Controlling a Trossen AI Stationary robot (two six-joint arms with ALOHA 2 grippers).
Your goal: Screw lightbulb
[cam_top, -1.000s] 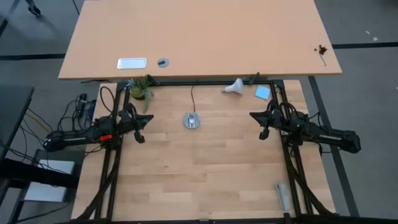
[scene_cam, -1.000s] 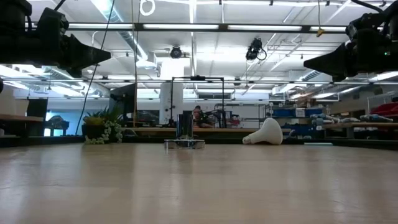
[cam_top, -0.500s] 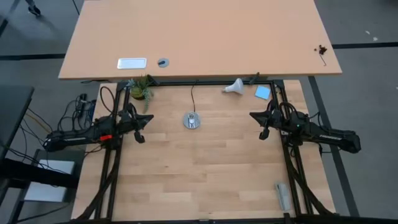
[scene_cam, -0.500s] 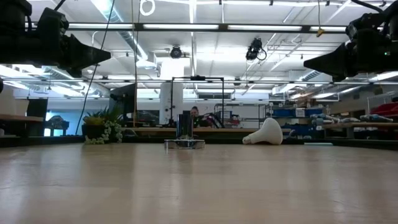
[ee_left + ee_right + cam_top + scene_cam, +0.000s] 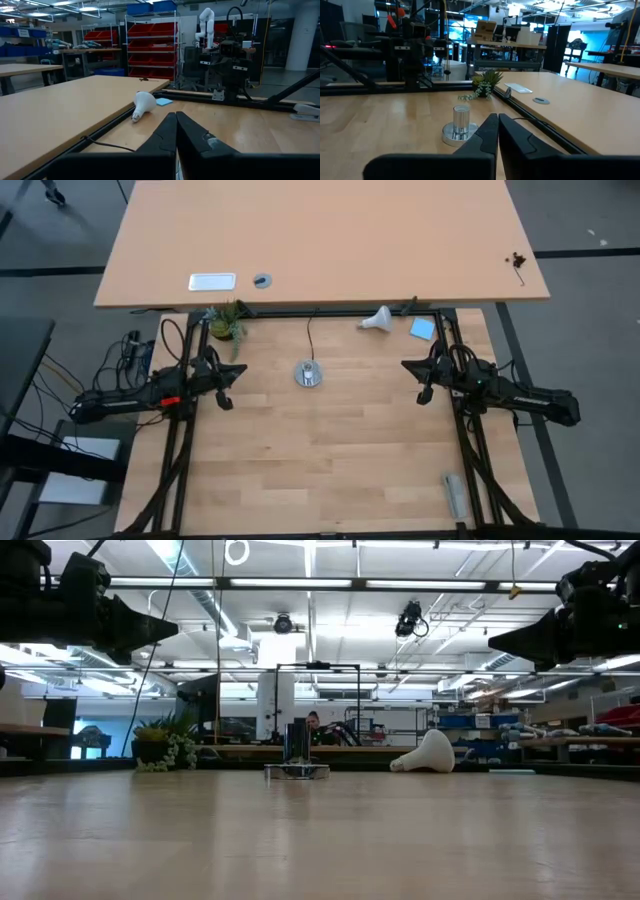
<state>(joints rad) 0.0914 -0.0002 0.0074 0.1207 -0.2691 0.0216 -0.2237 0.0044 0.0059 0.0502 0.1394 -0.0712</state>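
The white lightbulb lies on its side at the table's far edge, right of centre, its screw base toward the left; it also shows in the low view and the left wrist view. The round silver socket stands upright near the table's middle, its black cord running to the far edge; it shows in the right wrist view too. My left gripper hovers shut at the left side, my right gripper shut at the right side. Both are raised, level and hold nothing.
A small potted plant stands at the far left corner and a blue pad lies right of the bulb. A grey object lies near the right front edge. A larger tan table abuts the far side.
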